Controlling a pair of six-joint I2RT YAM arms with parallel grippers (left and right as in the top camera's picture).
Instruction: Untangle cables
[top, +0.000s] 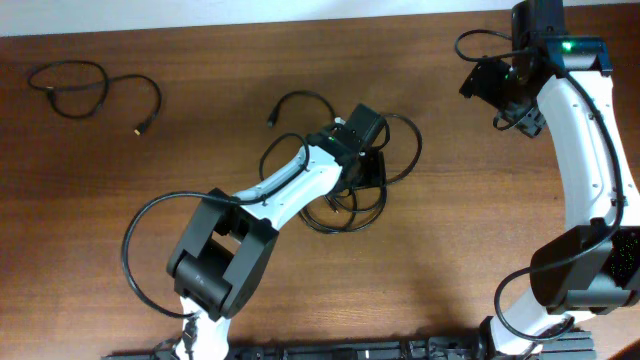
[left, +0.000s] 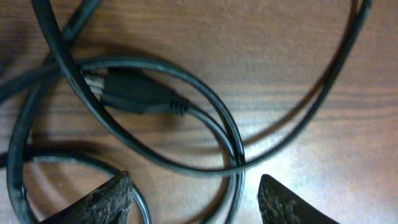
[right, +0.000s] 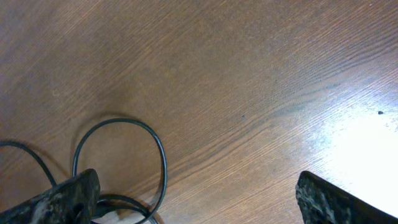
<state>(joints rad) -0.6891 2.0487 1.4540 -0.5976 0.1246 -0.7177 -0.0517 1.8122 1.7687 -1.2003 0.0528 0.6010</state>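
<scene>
A tangle of black cables (top: 402, 150) lies at the table's middle, with loops overlapping and a small plug tip (top: 272, 122) sticking out on the left. My left gripper (top: 368, 168) is down on this pile. In the left wrist view it (left: 196, 199) stands open, its fingers astride two close strands (left: 236, 162), with a black plug (left: 137, 96) just ahead. A separate cable (top: 95, 90) lies looped at the far left. My right gripper (top: 482, 78) hangs open at the back right; in its own view it (right: 196, 199) is over bare wood, a cable loop (right: 155, 149) by its left finger.
The brown wooden table (top: 480, 230) runs across the whole view. The left arm's own thicker black wire (top: 135, 250) arcs out near the front left. The right arm's base (top: 580, 280) stands at the front right.
</scene>
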